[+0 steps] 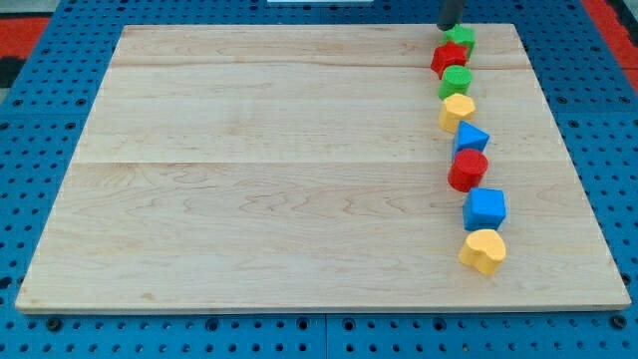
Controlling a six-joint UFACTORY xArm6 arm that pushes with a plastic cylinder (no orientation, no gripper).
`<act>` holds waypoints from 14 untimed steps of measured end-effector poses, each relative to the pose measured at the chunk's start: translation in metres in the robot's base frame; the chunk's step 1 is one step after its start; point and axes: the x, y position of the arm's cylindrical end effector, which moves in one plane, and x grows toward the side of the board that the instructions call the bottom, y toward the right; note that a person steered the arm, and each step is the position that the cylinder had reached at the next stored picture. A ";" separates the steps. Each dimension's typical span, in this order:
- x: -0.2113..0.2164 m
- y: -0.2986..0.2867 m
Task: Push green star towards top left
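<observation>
Crowding the green star from below is a red block; my tip, a jawless rod, sits just above

Eight blocks stand in a wavy column down the view's right side of the board. From the top: star, a second star, cylinder, a hexagonal block, triangle, another cylinder, cube, heart. My tip sits just above the top star.
</observation>
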 end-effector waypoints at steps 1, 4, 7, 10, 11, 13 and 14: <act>0.006 0.038; 0.046 0.006; 0.050 -0.099; 0.028 -0.149; 0.045 -0.193; 0.047 -0.298; 0.047 -0.341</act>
